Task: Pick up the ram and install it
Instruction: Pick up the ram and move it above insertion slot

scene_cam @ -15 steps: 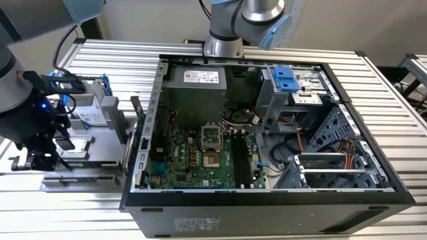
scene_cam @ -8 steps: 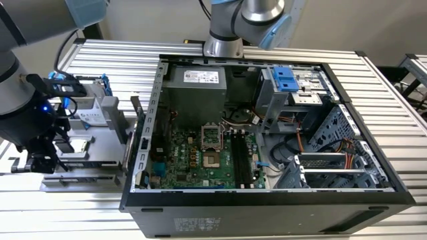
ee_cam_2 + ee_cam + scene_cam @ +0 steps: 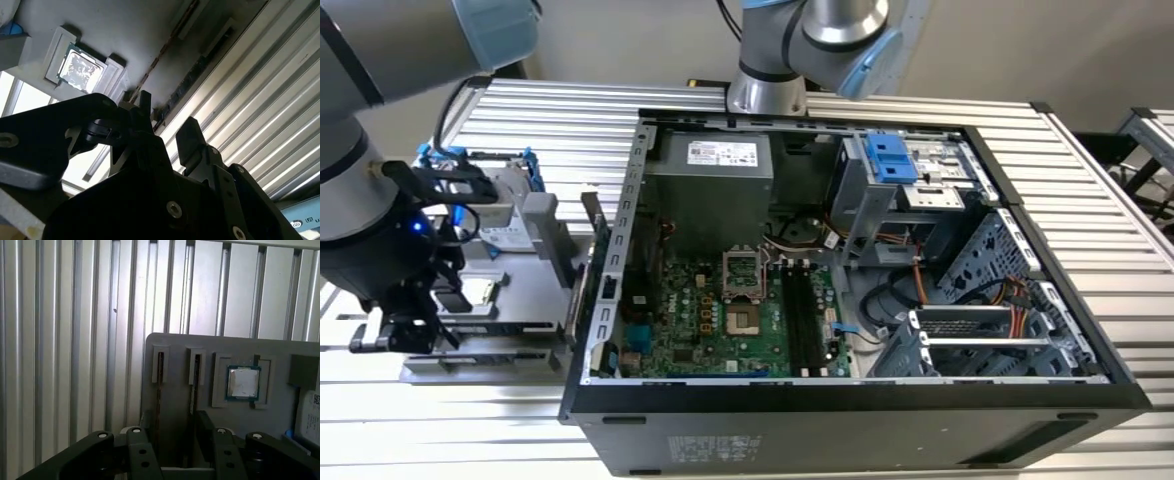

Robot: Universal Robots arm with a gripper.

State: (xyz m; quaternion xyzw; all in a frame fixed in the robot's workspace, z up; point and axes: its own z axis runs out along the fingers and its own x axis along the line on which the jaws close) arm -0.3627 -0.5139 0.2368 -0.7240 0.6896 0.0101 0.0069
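Two rams stand on edge in narrow slots of a grey holder (image 3: 175,345), left of the computer case in the exterior view. One ram (image 3: 194,385) (image 3: 192,80) runs into the gap between my fingers. The other ram (image 3: 160,385) (image 3: 160,52) lies along the outer side of one finger (image 3: 140,450). My gripper (image 3: 172,426) (image 3: 167,112) (image 3: 407,335) hangs just over the holder (image 3: 507,275), open, with nothing clamped. The motherboard's black slots (image 3: 803,320) lie bare inside the open case.
A square silver processor chip (image 3: 243,382) (image 3: 80,67) (image 3: 483,290) sits in a pocket beside the sticks, and a hard drive (image 3: 507,235) stands behind it. The open computer case (image 3: 854,400) fills the middle of the ribbed metal table (image 3: 1107,200). A second arm's base (image 3: 767,90) stands behind the case.
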